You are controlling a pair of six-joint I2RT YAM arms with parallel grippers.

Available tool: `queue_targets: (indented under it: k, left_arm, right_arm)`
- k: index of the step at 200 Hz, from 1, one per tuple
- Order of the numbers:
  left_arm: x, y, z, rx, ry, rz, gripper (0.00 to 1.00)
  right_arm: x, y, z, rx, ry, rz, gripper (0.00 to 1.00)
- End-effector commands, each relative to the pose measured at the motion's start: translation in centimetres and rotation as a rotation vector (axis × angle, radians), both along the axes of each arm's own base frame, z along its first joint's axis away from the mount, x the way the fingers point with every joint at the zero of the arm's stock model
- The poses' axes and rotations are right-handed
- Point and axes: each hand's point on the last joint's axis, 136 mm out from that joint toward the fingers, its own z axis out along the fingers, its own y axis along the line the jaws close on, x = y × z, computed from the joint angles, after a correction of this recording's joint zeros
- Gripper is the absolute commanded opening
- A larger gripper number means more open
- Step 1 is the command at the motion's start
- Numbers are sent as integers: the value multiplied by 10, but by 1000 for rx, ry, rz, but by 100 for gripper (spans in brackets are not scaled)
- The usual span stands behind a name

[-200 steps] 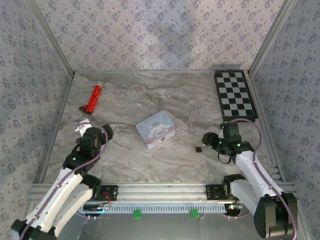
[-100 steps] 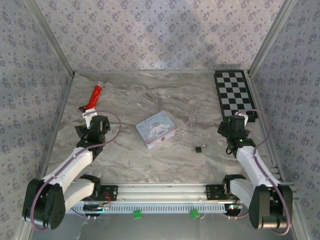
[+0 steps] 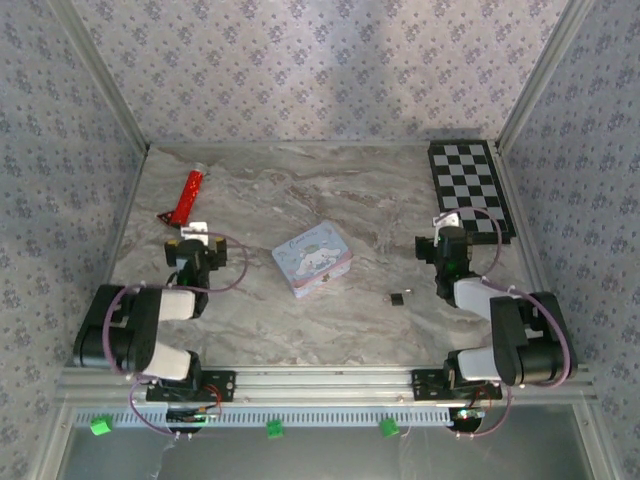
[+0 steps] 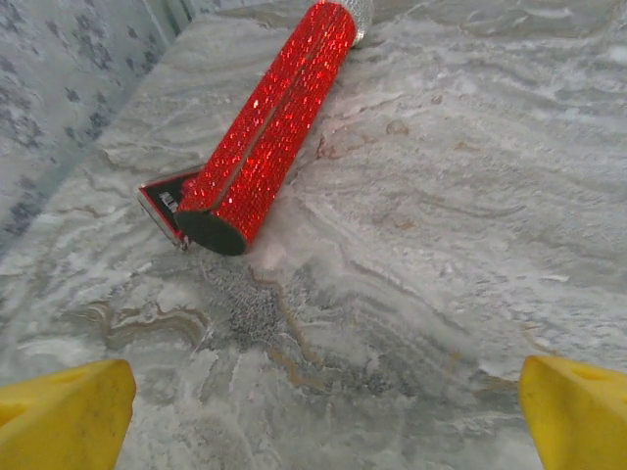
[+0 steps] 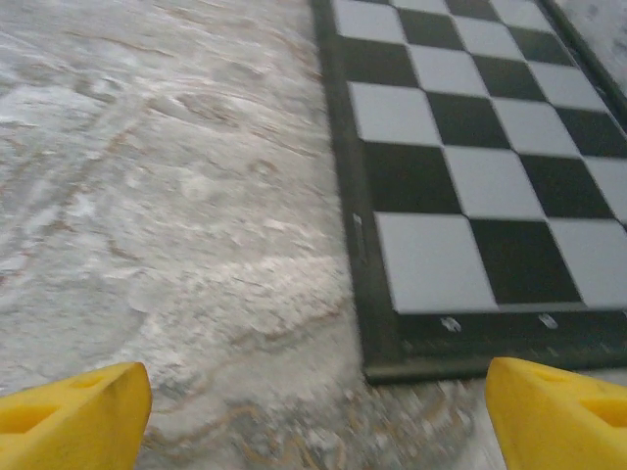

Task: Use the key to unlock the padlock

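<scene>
- Lying flat toward the near right of the worktop (image 3: pixel 300 190), the padlock (image 3: pixel 397 297) is seen alone, a tiny dark piece well apart from both grippers.
- A pastel tin (image 3: pixel 312 258) with a cartoon lid is set near the middle, between the padlock and the left arm. Any writing on it is too small to be read.
- A red glitter tube (image 3: pixel 186 196) is laid by the far left edge, and a checkerboard (image 3: pixel 470 188) fills the far right corner.
- The left gripper (image 3: pixel 193 235) is held just on the near side of the tube. Its yellow fingers (image 4: pixel 59 416) are spread wide, with nothing between them.
- The right gripper (image 3: pixel 447 225) is held at the near edge of the checkerboard, beyond the padlock. Its fingers (image 5: pixel 558 411) are parted wide and nothing is gripped.
- Bare worktop is seen between the right gripper and the padlock.
</scene>
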Motion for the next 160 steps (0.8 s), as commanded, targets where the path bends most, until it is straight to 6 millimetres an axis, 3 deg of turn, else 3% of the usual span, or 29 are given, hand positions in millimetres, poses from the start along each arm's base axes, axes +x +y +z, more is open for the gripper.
queue_targets:
  k: [1, 23, 53, 66, 116, 160]
  left_arm:
    - [22, -10, 28, -98, -147, -102, 100]
    - [36, -9, 21, -115, -65, -98, 100]
    - [35, 5, 20, -130, -50, -22, 100]
    - [35, 5, 19, -130, -48, -22, 100]
    - [35, 5, 20, -131, -52, -22, 100]
    - [35, 4, 20, -132, -53, -24, 100]
  right_arm:
    - [17, 15, 22, 10, -89, 132, 89]
    - [15, 13, 29, 88, -171, 147, 90]
    - [23, -5, 7, 97, -197, 42, 94]
    - [25, -16, -1, 132, -109, -11, 97]
    - [21, -38, 7, 94, -178, -149, 99]
    - [22, -35, 6, 93, -172, -140, 99]
